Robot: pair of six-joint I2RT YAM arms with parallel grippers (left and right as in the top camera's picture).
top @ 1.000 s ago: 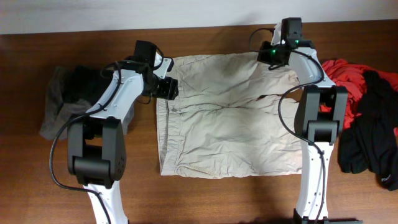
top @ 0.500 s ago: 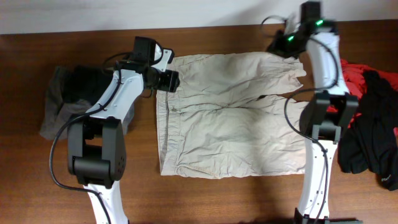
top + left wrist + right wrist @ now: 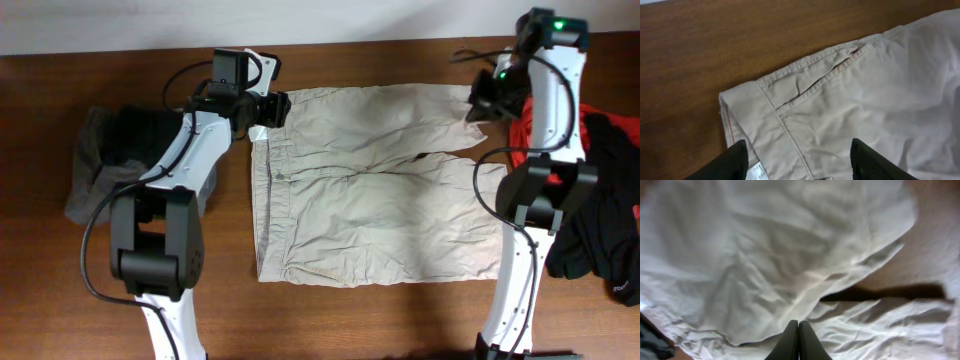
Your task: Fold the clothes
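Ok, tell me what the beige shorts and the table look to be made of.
Shorts: likely woven cotton twill, matte; the soft creases, stitched seams and waistband suggest it. Table: wood or wood-look laminate, brown with streaky grain and a faint sheen; the look leaves open which.

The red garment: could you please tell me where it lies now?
Overhead view, right side: the red garment lies partly behind the right arm, between the khaki shorts and the black clothes.

One shorts [image 3: 370, 190] (two heaps [image 3: 100, 175])
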